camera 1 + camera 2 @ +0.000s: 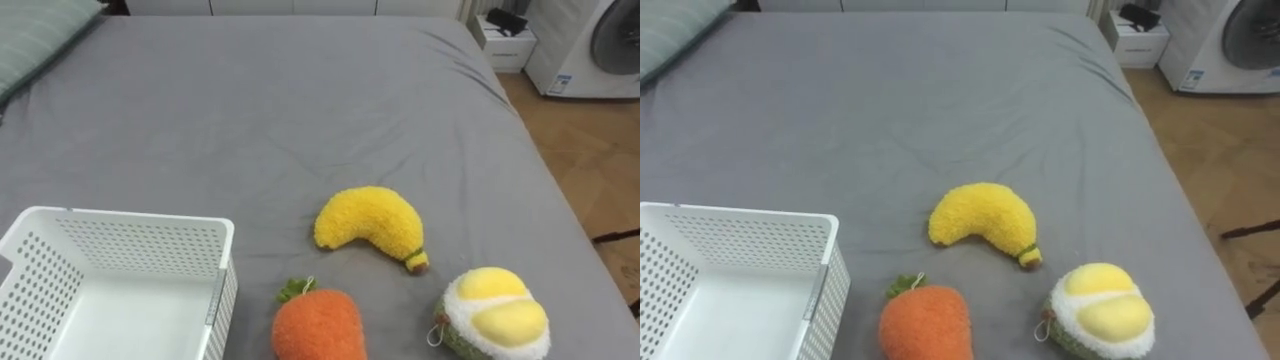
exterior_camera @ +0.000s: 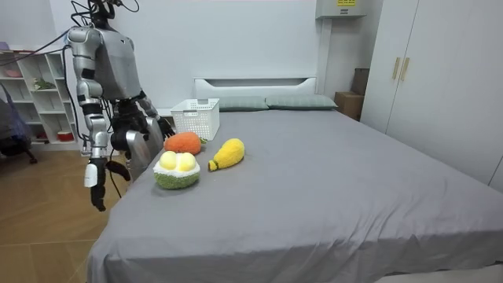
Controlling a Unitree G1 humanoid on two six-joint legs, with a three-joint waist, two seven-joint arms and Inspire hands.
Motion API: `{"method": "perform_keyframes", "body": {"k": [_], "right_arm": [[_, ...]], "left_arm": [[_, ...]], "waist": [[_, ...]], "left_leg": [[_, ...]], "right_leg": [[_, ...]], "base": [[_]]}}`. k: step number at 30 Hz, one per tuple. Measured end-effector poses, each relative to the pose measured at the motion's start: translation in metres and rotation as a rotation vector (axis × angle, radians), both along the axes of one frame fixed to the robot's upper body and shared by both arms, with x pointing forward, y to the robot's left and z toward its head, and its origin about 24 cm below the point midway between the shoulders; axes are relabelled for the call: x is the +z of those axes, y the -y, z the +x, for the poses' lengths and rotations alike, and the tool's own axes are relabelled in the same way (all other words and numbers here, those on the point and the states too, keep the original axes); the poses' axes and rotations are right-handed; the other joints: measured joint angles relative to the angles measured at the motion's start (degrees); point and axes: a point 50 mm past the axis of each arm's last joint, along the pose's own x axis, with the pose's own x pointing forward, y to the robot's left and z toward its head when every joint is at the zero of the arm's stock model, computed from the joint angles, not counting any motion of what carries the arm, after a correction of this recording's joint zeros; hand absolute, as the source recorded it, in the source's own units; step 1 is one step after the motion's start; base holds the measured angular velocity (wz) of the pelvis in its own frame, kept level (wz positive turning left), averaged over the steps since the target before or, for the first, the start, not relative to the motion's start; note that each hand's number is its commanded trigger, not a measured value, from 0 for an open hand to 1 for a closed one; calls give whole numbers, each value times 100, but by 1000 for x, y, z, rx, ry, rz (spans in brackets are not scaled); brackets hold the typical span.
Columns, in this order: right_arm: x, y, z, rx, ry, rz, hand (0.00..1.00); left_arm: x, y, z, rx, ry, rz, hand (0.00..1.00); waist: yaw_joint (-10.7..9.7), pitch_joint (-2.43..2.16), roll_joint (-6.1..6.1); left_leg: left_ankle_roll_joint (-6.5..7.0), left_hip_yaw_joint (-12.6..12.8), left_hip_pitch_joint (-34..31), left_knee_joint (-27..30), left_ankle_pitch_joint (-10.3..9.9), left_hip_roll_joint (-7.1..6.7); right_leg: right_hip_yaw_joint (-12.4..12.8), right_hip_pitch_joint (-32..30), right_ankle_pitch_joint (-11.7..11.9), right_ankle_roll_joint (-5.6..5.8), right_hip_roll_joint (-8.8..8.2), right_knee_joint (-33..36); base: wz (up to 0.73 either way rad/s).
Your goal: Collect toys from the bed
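Three plush toys lie on the grey bed (image 1: 250,110) near its front edge. A yellow banana (image 1: 370,225) is in the middle, an orange carrot (image 1: 320,325) with a green top is in front of it, and a green-and-yellow durian (image 1: 495,312) is to the right. A white perforated basket (image 1: 130,218) stands empty at the lower left, close beside the carrot. In the room view I stand at the bedside by the toys. My right hand (image 2: 95,189) hangs open at my side, away from the bed. My left hand (image 2: 159,121) is near the bed's edge by the basket (image 2: 196,118).
A striped pillow (image 1: 30,40) lies at the bed's far left. A washing machine (image 1: 590,45) and a small white cabinet (image 1: 505,42) stand on the wooden floor beyond the bed's right side. Most of the bed behind the toys is bare sheet.
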Motion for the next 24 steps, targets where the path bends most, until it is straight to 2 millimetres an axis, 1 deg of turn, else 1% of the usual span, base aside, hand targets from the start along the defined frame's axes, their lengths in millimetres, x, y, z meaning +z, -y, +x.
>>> {"method": "perform_keyframes", "body": {"k": [1, 4, 6, 7, 9, 10, 12, 13, 15, 16, 18, 21, 24], "right_arm": [[1, 2, 2, -7, 9, -15, 0], [8, 15, 17, -4, 49, -85, 0], [15, 26, 33, 29, 84, -146, 0], [17, 28, 37, 41, 95, -162, 0], [27, 38, 58, 94, 158, -222, 0], [31, 40, 66, 105, 186, -241, 0], [48, 46, 93, 155, 295, -314, 0], [51, 47, 98, 168, 317, -329, 0], [63, 48, 119, 203, 393, -364, 0], [66, 47, 124, 211, 411, -370, 0], [79, 45, 141, 266, 479, -408, 0], [94, 38, 161, 378, 544, -454, 0], [101, 30, 171, 449, 581, -465, 0]], "left_arm": [[0, -1, 0, -1, -1, 3, 0], [1, -6, -3, 5, -7, 12, 0], [2, -9, -4, 2, -8, 19, 0], [3, -9, -4, 3, -6, 20, 0], [3, -10, -2, -8, 3, 24, 0], [3, -10, -1, -10, 7, 25, 0], [4, -10, 2, -15, 15, 28, 0], [4, -10, 2, -16, 16, 29, 0], [4, -11, 2, -15, 19, 31, 0], [4, -11, 2, -15, 20, 31, 0], [5, -11, 3, -22, 25, 32, 0], [5, -10, 4, -23, 28, 31, 0], [5, -10, 6, -29, 34, 34, 0]], "waist": [[-1, 3, -12], [-19, 1, -54], [-2, 6, -68], [3, 7, -66], [12, 7, -69], [16, 7, -69], [12, 7, -72], [15, 5, -76], [25, 11, -104], [29, 15, -112], [50, 17, -114], [84, 17, -123], [213, 8, -141]], "left_leg": [[0, 1, 2, 0, 0, 0], [6, 9, 2, 1, -4, -12], [8, 11, -4, -6, -6, -37], [9, 14, -6, -6, -7, -37], [9, 23, -58, -8, -7, -35], [9, 25, -89, -3, -7, -35], [11, 29, -140, 3, -1, -36], [11, 29, -140, 6, -1, -36], [11, 29, -182, 23, -1, -36], [11, 29, -193, 34, -1, -36], [11, 32, -198, 39, -1, -36], [10, 52, -198, 40, 0, -32], [10, 95, -202, 42, 0, -25]], "right_leg": [[0, 0, 0, 0, 0, 3], [-6, 0, 8, 6, -2, 2], [-4, -4, 11, 8, -1, -4], [-3, -4, 11, 8, -1, -9], [2, -62, 12, 8, -1, 0], [0, -90, 12, 7, -1, 5], [-3, -135, 21, 7, -3, 5], [-6, -130, 21, 8, -4, -5], [-18, -146, 21, 8, -6, -25], [-18, -152, 21, 8, -7, -24], [-12, -154, 19, 9, -7, -28], [2, -165, 19, 9, -4, -22], [29, -189, 21, 9, -2, -10]], "base": [[0], [0], [0], [0], [0], [0], [0], [0], [4], [0], [0], [-1], [-7]]}}
